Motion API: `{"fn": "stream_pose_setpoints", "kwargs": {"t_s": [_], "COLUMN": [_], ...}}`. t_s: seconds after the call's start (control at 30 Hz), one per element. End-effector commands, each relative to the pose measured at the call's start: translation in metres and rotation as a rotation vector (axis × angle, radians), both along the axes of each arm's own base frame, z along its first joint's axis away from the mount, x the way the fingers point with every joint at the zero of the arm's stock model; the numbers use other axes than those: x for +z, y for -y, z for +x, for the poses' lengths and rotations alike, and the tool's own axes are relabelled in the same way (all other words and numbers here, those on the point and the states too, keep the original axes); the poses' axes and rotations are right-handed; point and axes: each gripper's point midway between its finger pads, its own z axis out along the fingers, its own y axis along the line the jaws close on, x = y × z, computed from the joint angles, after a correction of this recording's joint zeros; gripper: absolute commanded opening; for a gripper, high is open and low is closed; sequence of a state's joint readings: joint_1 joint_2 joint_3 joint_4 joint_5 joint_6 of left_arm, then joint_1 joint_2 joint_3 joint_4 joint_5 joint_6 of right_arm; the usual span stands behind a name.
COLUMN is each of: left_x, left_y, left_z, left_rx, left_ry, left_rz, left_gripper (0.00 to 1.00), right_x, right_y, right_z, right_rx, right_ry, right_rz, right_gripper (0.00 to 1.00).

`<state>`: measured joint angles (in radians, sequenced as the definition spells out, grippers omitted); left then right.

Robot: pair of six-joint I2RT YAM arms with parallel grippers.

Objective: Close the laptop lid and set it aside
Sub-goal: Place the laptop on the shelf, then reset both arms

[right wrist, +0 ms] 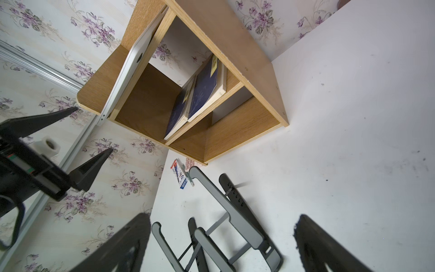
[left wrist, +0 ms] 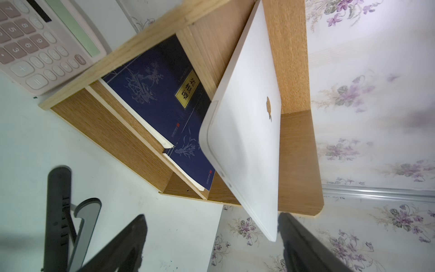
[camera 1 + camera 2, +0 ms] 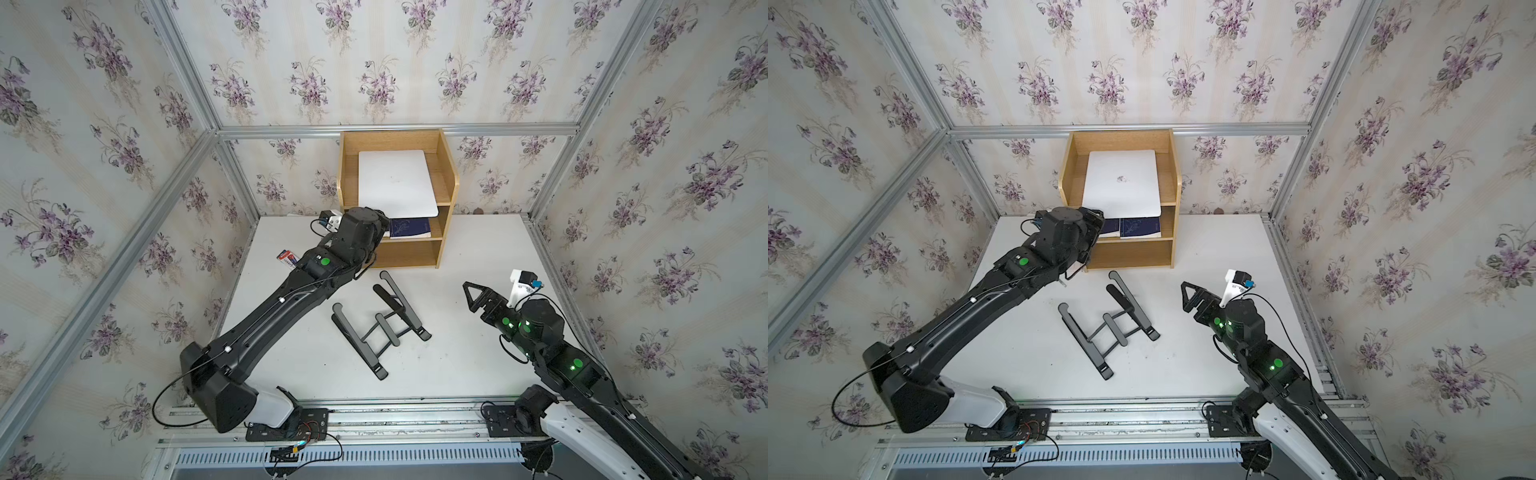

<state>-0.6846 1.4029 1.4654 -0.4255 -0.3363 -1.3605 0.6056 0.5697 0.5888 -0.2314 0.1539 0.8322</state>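
The closed silver-white laptop point(image 3: 397, 183) point(image 3: 1121, 183) lies flat on the top board of a wooden shelf unit point(image 3: 451, 178), its front edge sticking out past the board. The laptop lid point(image 2: 254, 106) faces up, logo showing, shut on the base. My left gripper point(image 2: 211, 219) point(image 3: 1094, 216) is open at the laptop's front left corner. That corner sits between the two fingers, close to one of them, and is not clamped. My right gripper point(image 3: 469, 297) point(image 1: 223, 216) hangs open over the table's right side and holds nothing.
A black folding stand point(image 3: 380, 322) point(image 1: 223, 223) lies on the white table between the arms. Dark blue books point(image 3: 409, 228) point(image 2: 160, 99) lie on the middle shelf. A white calculator with pink keys point(image 2: 40, 42) and a small red-and-blue box point(image 3: 286, 258) sit left of the shelf unit.
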Motion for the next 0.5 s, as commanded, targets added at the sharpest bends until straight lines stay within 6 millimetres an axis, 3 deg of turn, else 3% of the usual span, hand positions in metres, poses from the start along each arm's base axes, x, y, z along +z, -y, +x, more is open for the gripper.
{"fn": "stream_pose_setpoints", "kwargs": {"t_s": [0.0,0.27,0.37,0.47], "left_x": [0.021,0.042,0.051,0.044], "left_y": [-0.010,-0.041,-0.066,-0.107], "left_z": [-0.014,-0.058,-0.075,-0.089], "left_rx": [-0.078,-0.216,-0.219,-0.136], "left_ry": [0.103,0.283,0.361,0.349], "left_rz": [0.112,0.376,0.540,0.744], "left_gripper": [0.89,0.89,0.89,0.90], "right_x": [0.001,0.026,0.033,0.034], "right_y": [0.016,0.043,0.058,0.081], "right_z": [0.000,0.002,0.004,0.008], "right_rx": [-0.056,-0.169,-0.243,-0.362], "right_ry": [0.015,0.080,0.092,0.137], "right_rz": [-0.083,-0.184,-0.237,-0.309], "right_gripper": [1.00,1.00,1.00,1.00]}}
